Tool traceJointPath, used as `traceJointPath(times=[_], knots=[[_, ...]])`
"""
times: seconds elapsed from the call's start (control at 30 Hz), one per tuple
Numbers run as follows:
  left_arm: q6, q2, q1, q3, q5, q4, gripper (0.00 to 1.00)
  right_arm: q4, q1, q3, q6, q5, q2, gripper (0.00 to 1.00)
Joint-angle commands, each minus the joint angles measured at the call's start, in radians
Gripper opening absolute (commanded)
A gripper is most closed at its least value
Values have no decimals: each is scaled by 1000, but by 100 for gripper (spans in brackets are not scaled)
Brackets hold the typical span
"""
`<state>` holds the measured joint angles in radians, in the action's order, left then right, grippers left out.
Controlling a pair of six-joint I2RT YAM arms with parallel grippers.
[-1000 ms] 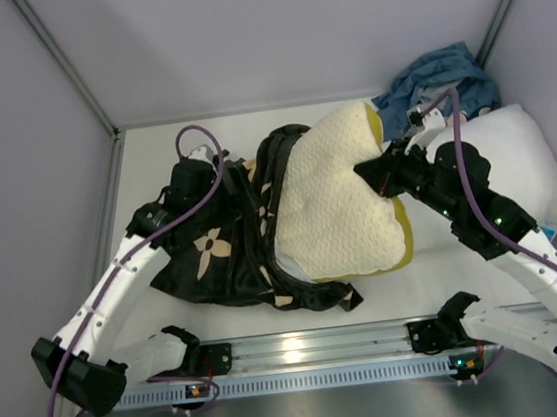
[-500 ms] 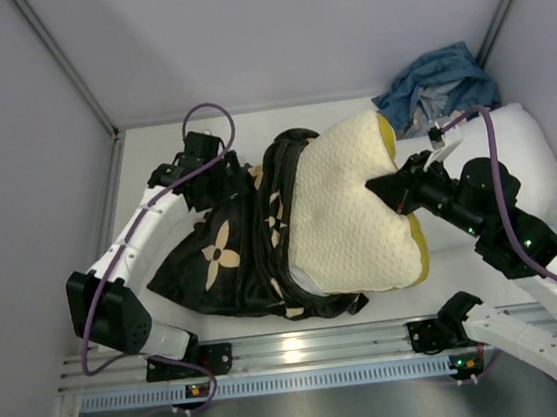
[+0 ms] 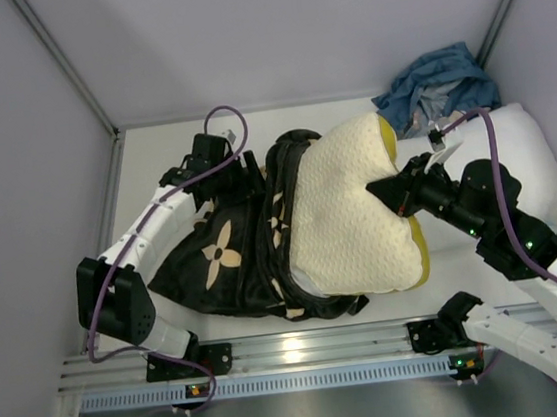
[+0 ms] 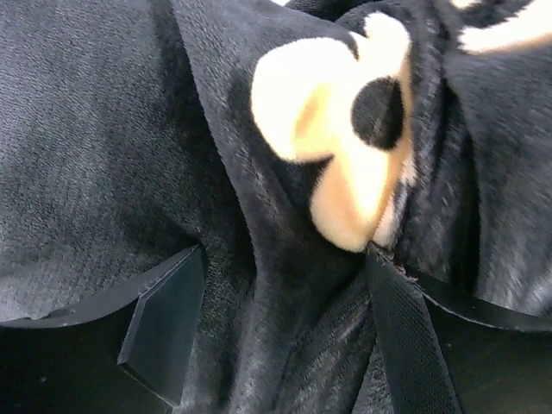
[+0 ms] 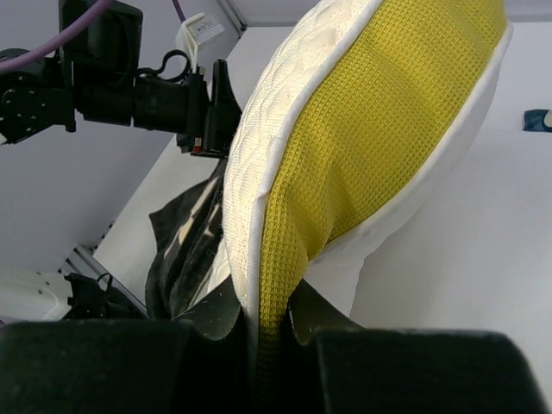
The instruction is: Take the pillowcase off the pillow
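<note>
Now the left gripper [image 4: 276, 319], fingers apart, starts closing on a pillowcase [image 3: 218, 251] fold while the right gripper [image 5: 267, 323] pinches the pillow [image 3: 344, 211], ready to pull.

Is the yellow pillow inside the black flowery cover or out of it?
Mostly out. The pillow shows bare on top, and the pillowcase is bunched around one end only.

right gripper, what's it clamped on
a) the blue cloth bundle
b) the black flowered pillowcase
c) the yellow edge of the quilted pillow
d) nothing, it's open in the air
C: in the right wrist view the right gripper is pinched shut on the yellow mesh edge of the pillow, and the pillowcase is bunched over on the other side.
</note>
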<state>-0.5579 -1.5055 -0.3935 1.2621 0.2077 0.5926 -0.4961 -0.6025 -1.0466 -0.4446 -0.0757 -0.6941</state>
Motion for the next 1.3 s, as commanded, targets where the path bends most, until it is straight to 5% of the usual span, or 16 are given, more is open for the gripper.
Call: traceJointPath(times=[0.0,0.07,0.17,0.23,0.57,0.9,1.27], knots=[[4,-60,2,-3,27,-68,77,105,15,-38,-2,-42,22,0],[3,-87,7,-3,7,-60,70,103,14,-47,-3,-42,22,0],[-4,-117,18,-12,22,-59,36,103,15,-61,-3,-45,21,0],[-2,-121,28,-13,16,-57,0,105,15,-69,-3,-45,19,0],[19,69,266,-95,-41,-17,0,99,15,-47,4,11,42,0],[119,268,560,-127,-90,110,0,93,15,17,6,256,16,0],[144,231,599,-69,-71,128,0,39,15,-15,17,516,110,0]])
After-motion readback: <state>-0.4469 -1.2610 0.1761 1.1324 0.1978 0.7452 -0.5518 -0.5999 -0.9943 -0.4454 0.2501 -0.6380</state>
